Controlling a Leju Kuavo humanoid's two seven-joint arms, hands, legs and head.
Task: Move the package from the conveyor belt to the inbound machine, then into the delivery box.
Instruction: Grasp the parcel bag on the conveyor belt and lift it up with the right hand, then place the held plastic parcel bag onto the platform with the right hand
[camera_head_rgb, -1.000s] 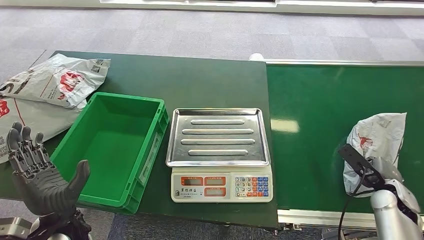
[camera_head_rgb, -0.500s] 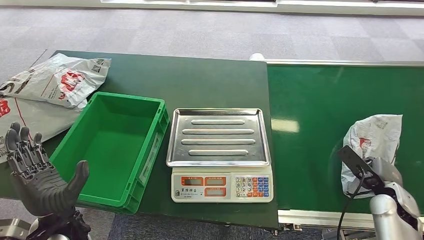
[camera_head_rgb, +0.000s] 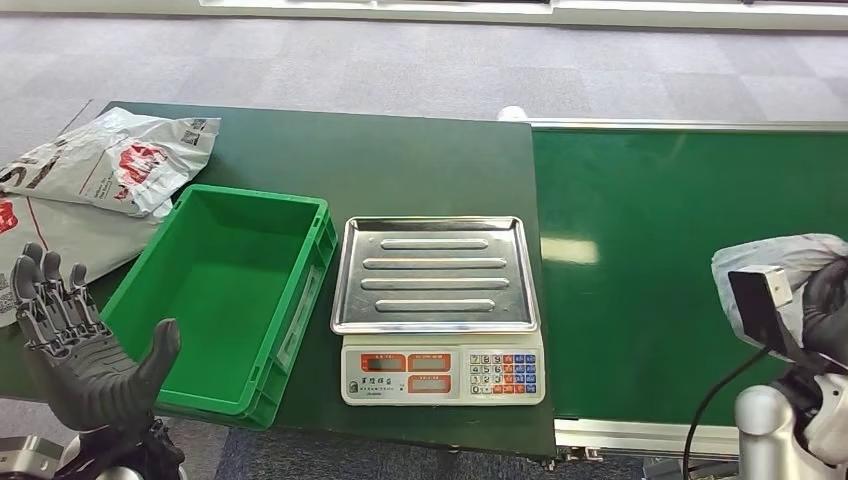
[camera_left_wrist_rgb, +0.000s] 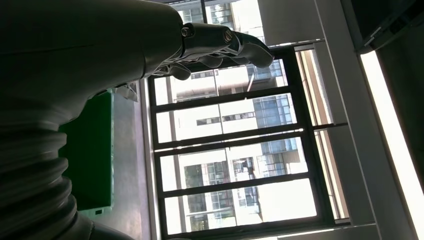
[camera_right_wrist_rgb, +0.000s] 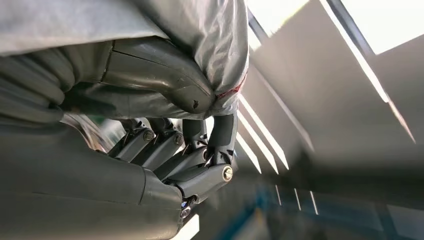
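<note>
A grey-white plastic package (camera_head_rgb: 800, 262) with red print is up off the green conveyor belt (camera_head_rgb: 650, 250), gripped by my right hand (camera_head_rgb: 825, 305) at the far right edge. In the right wrist view the thumb and fingers (camera_right_wrist_rgb: 200, 150) close around the package's grey film (camera_right_wrist_rgb: 150, 30). My left hand (camera_head_rgb: 85, 355) hovers open, palm up with fingers spread, at the front left beside the empty green delivery box (camera_head_rgb: 225, 290). The scale with a steel tray (camera_head_rgb: 437, 272) sits bare between box and belt.
Two more printed packages (camera_head_rgb: 110, 160) lie on the dark green table (camera_head_rgb: 400, 160) at the far left, behind the box. The scale's keypad and display (camera_head_rgb: 445, 375) face the front edge. Grey carpet lies beyond the table.
My right hand has raised the package off the belt and turned over; the package now sits higher and farther right. The left hand has stayed put.
</note>
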